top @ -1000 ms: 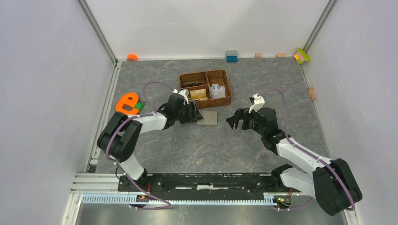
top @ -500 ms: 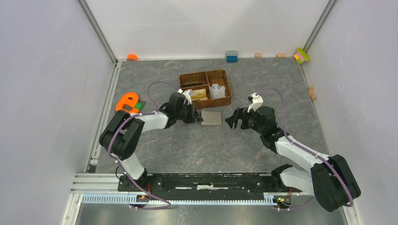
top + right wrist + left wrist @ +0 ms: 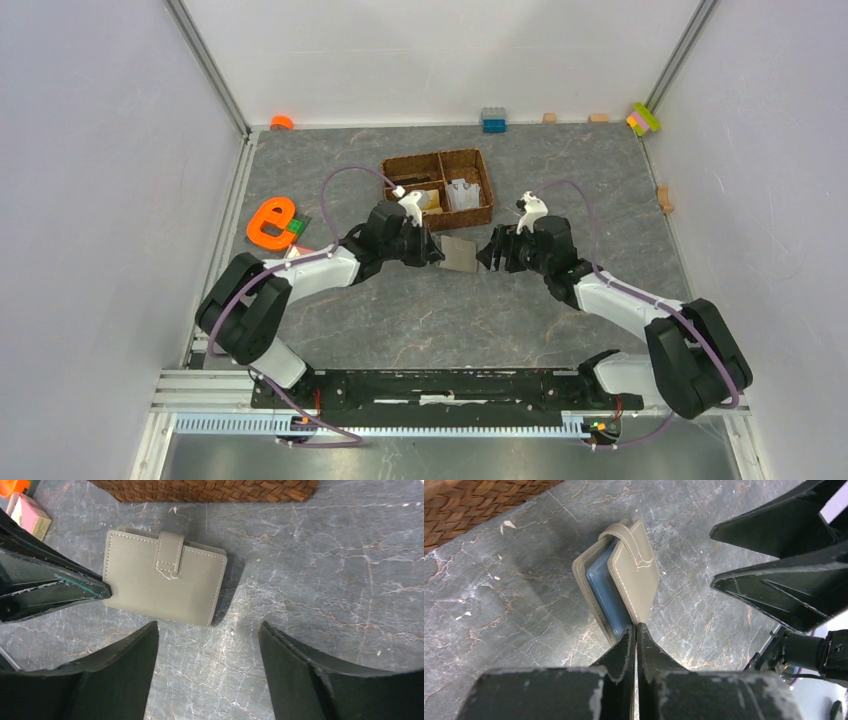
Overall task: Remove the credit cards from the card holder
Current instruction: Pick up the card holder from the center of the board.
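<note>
Grey card holder (image 3: 165, 582), long axis along basket (image 3: 200, 490).

card holder (image 3: 634, 575) interior: mostly hidden | basket (image 3: 210, 490): cut by top edge

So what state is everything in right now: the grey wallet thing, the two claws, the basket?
Grey-olive folding card holder: closed, tab across its front.
Left gripper: shut on the holder's edge.
Right gripper: open, beside the holder, not touching.
Brown woven divided basket: holds small items.
</note>
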Controlling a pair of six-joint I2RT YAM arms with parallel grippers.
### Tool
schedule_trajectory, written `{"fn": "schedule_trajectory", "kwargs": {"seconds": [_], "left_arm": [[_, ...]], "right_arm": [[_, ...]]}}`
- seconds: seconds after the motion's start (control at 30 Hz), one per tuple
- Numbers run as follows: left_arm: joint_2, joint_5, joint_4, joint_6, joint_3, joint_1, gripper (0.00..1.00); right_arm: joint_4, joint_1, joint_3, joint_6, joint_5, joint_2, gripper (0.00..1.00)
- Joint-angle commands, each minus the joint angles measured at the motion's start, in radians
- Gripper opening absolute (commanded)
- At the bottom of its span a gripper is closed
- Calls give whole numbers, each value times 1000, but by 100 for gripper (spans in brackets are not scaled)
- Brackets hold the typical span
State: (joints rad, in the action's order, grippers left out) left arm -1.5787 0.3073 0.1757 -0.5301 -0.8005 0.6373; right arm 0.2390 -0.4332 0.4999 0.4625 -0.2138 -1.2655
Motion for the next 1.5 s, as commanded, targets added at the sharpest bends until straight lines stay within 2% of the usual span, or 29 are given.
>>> {"fn": "schedule_trajectory", "kwargs": {"seconds": [0.0, 0.07, 0.23, 0.43, 0.5, 0.77, 1.17, 1.37, 1.47], "left_arm": [[60, -13, 16, 80, -20, 44, 2], [69, -19, 16, 102, -25, 72, 2], [76, -72, -15, 153, -49, 137, 2], [82, -98, -27, 151, -56, 173, 2], [88, -106, -29, 151, -55, 174, 2], [103, -67, -19, 101, -51, 173, 2], [148, -27, -1, 83, -37, 173, 4], [91, -2, -18, 73, -63, 173, 9], [29, 30, -47, 69, -103, 173, 17]], "right_arm": [[-20, -27, 61, -5, -12, -41, 75], [-23, -37, 69, -7, -6, -56, 72], [-13, -54, 71, -6, 22, -92, 56], [-34, -62, 94, 1, 49, -162, 19], [-21, -69, 100, 9, 23, -185, 12], [20, -104, 139, 7, -117, -278, 6], [54, -154, 175, -8, -242, -321, 11], [-24, -154, 192, -45, -142, -288, 21], [-38, -154, 193, -44, -107, -284, 24]]}}
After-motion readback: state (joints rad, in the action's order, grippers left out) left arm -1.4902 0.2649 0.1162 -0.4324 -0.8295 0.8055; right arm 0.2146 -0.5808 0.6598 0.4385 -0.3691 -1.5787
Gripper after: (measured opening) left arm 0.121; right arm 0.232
